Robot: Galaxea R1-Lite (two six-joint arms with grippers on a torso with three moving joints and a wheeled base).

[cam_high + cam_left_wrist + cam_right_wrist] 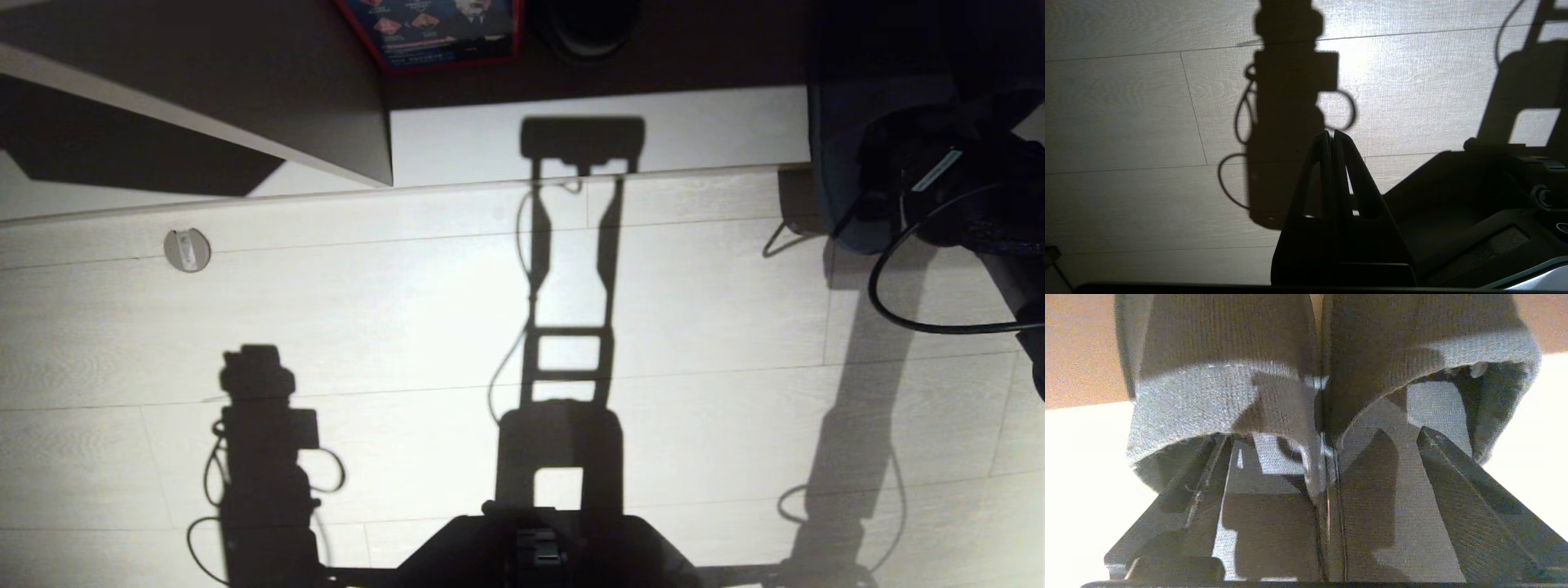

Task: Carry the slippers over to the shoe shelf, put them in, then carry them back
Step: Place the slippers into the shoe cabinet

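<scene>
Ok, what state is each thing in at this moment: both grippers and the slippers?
left gripper: fingers shut, holding nothing, parked above the floor.
right gripper: fingers open, one reaching into each slipper's opening, gripping nothing.
slippers: lying flat, side by side, inner edges touching, on the pale base board of the shoe shelf.

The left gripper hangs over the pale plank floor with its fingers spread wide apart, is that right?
Not quite. The left gripper does hang over the pale plank floor, but its fingers are pressed together, shut with nothing between them. The left wrist view shows it.
</scene>
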